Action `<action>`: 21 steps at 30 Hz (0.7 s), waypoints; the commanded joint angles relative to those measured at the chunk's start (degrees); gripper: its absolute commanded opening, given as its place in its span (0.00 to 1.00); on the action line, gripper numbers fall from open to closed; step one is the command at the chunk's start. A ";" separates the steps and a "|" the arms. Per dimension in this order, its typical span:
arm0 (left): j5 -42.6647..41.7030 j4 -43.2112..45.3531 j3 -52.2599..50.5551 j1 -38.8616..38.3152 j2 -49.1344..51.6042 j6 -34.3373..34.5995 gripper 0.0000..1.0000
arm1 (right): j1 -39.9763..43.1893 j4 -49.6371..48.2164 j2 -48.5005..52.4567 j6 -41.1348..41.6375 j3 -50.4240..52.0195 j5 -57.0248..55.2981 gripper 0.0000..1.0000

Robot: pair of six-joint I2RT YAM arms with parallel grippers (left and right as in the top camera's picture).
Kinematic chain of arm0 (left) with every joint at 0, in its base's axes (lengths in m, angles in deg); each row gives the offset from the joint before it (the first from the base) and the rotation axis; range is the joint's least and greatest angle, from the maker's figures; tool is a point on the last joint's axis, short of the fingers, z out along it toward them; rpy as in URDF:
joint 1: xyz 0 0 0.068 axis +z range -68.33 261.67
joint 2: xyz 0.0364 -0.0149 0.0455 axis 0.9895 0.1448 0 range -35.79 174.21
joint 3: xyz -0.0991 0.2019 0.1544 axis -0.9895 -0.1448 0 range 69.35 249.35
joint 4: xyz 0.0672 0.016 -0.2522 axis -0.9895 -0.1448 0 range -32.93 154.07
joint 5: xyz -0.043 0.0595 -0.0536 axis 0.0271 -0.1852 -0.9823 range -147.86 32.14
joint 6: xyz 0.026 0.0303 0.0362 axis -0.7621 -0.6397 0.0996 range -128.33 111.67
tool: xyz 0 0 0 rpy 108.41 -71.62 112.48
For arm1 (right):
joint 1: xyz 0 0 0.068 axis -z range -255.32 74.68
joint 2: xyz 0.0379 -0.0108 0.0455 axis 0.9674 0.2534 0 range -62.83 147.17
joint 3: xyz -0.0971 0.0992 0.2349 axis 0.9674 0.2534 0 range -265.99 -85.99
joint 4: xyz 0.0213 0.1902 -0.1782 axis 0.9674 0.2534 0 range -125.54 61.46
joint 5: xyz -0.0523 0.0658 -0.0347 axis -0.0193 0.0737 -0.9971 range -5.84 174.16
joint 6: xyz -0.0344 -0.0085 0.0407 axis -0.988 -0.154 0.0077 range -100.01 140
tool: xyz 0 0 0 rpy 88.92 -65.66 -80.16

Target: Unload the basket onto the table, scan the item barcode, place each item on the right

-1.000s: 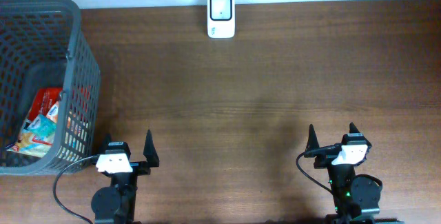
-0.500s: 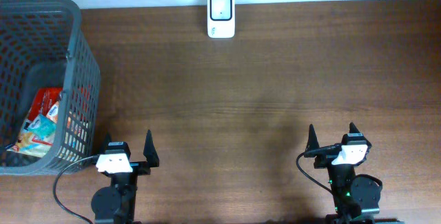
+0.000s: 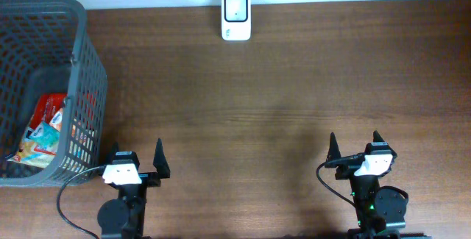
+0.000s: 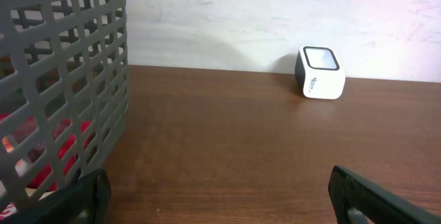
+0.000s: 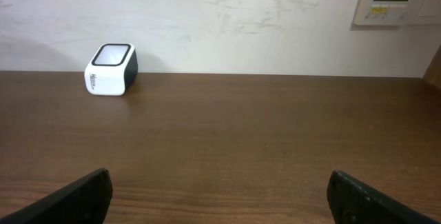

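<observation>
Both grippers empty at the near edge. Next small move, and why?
Probably lift the left gripper over the grey basket toward the snack packets inside. It is open, empty and right beside the basket; the right gripper is far across the table, and nothing is yet at the scanner.

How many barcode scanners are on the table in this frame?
1. The white scanner sits at the far edge of the table, right of the basket. The basket could hide another.

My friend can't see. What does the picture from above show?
A wooden table holds a white scanner at the far edge and a grey basket of snack packets on the left. The robot's left fingers and right fingers sit open and empty at the near edge.
</observation>
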 commanded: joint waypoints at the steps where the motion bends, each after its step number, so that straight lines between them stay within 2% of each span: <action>1: -0.63 0.07 -0.35 0.35 -0.48 -1.09 0.99 | 0.35 0.09 -0.22 -0.37 0.52 -0.85 0.99; 12: -0.63 0.09 -0.35 0.35 -0.48 -1.07 0.99 | 0.35 0.09 -0.22 -0.37 0.52 -0.85 0.98; 13: -0.79 2.56 -0.35 0.35 -0.50 -0.96 0.99 | 0.35 0.09 -0.22 -0.37 0.52 -0.85 0.98; 14: -5.31 5.95 -0.35 0.35 -0.50 0.33 0.99 | 0.35 0.09 -0.22 -0.37 0.52 -0.85 0.98; 15: -14.27 12.09 -0.35 0.35 -0.50 0.42 0.99 | 0.35 0.09 -0.22 -0.37 0.52 -0.85 0.98; 17: -24.35 21.03 -0.35 0.35 -0.50 0.42 0.99 | 0.35 0.09 -0.22 -0.37 0.52 -0.85 0.98; 19: -27.67 31.10 -0.26 0.35 -0.50 0.44 0.99 | 0.35 0.09 -0.22 -0.37 0.52 -0.85 0.98; 21: -29.16 35.12 1.05 0.33 -0.50 0.46 0.99 | 0.35 0.09 -0.22 -0.37 0.52 -0.85 0.98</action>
